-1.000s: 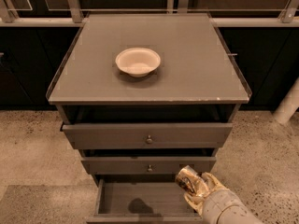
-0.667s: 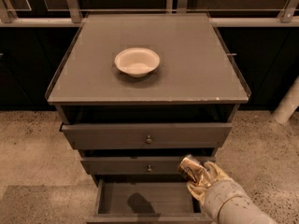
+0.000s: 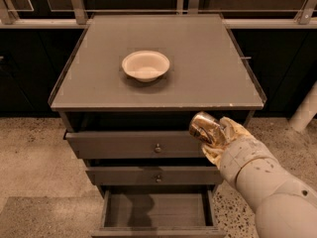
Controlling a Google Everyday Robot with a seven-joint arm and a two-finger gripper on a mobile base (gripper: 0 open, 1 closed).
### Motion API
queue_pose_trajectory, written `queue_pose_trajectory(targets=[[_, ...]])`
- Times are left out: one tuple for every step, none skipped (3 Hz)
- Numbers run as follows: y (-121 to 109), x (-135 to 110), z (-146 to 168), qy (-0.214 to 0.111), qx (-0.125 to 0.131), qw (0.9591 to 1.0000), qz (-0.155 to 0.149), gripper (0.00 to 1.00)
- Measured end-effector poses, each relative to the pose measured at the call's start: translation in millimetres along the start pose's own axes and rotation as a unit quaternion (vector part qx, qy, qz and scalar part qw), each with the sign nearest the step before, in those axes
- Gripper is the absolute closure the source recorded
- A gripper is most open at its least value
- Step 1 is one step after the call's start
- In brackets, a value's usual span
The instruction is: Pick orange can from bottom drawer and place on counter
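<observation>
While clamped in the gripper (image 3: 213,134), the orange can (image 3: 203,126) was held just under the counter (image 3: 198,58) front edge, bottom drawer (image 3: 153,209) seen open beneath the counter.

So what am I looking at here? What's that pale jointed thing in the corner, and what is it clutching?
That pale thing is a robot's arm, reaching in from the lower right. There is only one picture, taken from above and in front of a grey cabinet. At the arm's end is its tool, a two-fingered clamp. It hangs in the air in front of the top drawer, just below the front edge of the counter. The tool is shut on the orange can, a small shiny drink can. On the counter sits one cream bowl. The bottom drawer stands pulled open.
</observation>
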State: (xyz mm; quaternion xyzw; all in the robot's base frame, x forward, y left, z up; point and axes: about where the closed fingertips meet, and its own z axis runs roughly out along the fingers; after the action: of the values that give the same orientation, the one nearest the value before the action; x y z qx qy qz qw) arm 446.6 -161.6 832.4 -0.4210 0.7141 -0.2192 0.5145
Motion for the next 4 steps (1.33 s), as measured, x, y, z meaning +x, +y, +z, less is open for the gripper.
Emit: queue_pose_trajectory(targets=[[0, -1, 0, 0.000, 0.001, 1.0000, 0.000, 1.00], [-13, -9, 5, -0.011, 0.014, 0.9996, -0.020, 1.00], [-44, -32, 10, -0.032, 0.033, 0.9960, -0.076, 1.00], [-68, -45, 23, -0.050, 0.040, 0.9926, -0.103, 1.00]])
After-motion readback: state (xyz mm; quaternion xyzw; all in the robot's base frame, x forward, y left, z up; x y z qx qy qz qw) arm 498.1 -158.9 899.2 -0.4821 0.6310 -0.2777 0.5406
